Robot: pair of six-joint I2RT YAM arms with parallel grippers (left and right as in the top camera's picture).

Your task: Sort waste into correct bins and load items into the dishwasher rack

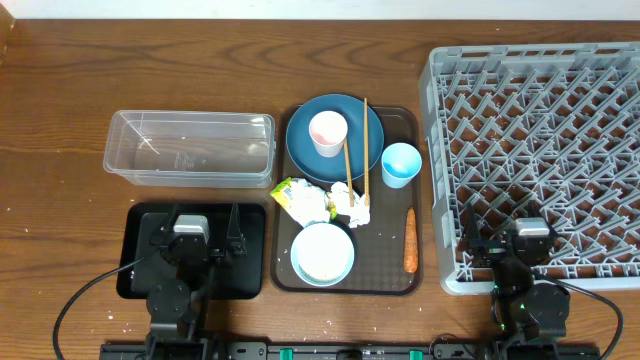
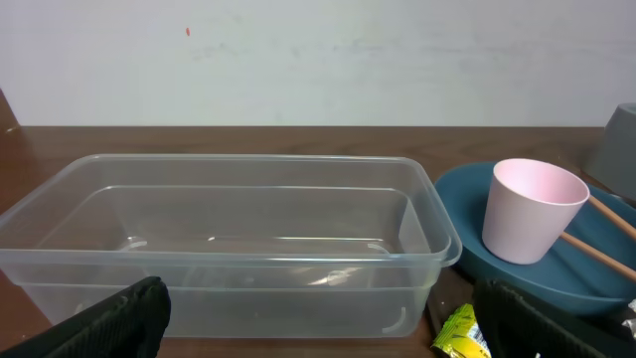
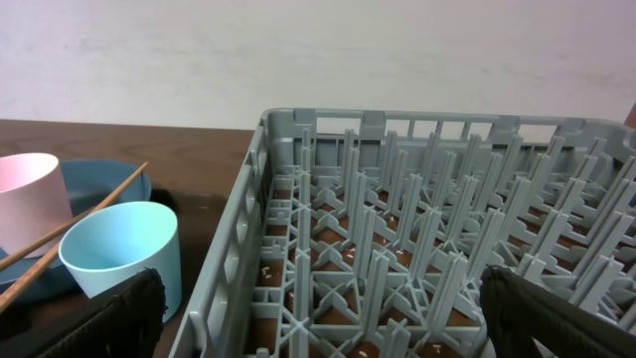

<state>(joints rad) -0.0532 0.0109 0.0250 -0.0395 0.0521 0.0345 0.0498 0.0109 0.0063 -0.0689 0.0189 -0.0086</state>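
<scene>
On the brown serving tray [image 1: 285,275] a dark blue plate [image 1: 303,140] carries a pink cup [image 1: 328,133] and wooden chopsticks [image 1: 365,140]. A light blue cup [image 1: 400,165], yellow-green wrapper [image 1: 298,197], white paper [image 1: 352,206], light blue bowl [image 1: 322,253] and carrot [image 1: 410,240] lie there too. The clear tub [image 1: 190,148] sits left and the grey rack [image 1: 540,150] right. My left gripper [image 1: 200,222] is open and empty over the black tray [image 1: 135,250], facing the tub [image 2: 229,239]. My right gripper [image 1: 505,228] is open and empty over the rack's front left corner [image 3: 397,259].
The bowl's inside looks white; I cannot tell whether it holds rice. The tub is empty. The left wrist view shows the pink cup [image 2: 532,209] and wrapper [image 2: 462,333]. The right wrist view shows the blue cup [image 3: 119,254] beside the rack wall.
</scene>
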